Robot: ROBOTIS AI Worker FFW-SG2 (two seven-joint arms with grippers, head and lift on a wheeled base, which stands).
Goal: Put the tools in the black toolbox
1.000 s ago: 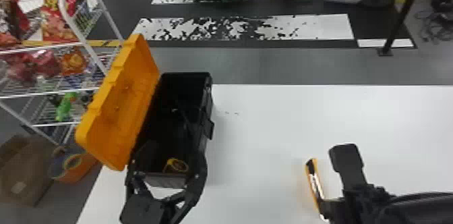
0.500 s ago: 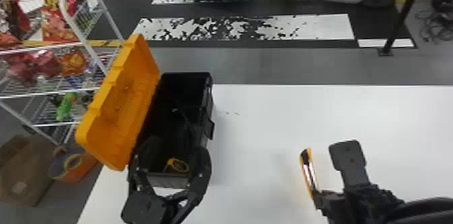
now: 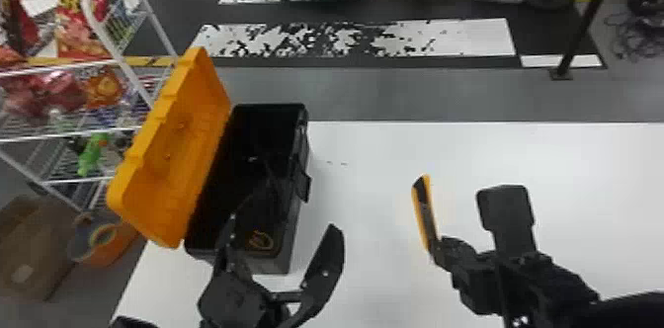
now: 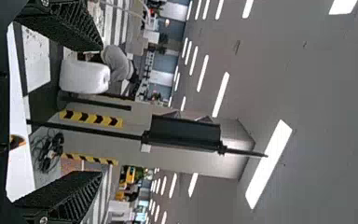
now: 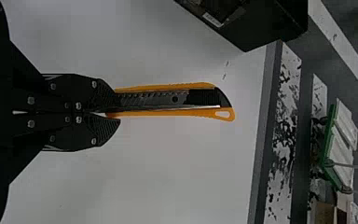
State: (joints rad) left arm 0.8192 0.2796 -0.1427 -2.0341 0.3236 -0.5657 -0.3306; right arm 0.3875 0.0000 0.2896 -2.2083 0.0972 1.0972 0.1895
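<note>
Head view, its middle as the dial's centre: the toolbox (image 3: pixel 291 243) stands open on the table (image 3: pixel 385 164) at eight o'clock, its lid (image 3: pixel 170 154) leaning out toward nine. A yellow-edged item (image 3: pixel 260 241) lies inside, at the box's near end. The left gripper (image 3: pixel 284 224) is at seven, fingers spread. At half past four, the right gripper (image 3: pixel 434 249) has the knife (image 3: pixel 424 211) by one end.

Left wrist view: the left gripper (image 4: pixel 102 109) is wide open and empty.

Right wrist view, twelve being straight out from the fingertips: the right gripper (image 5: pixel 113 112) is closed on the knife, which points to twelve; the toolbox is near eleven.
</note>
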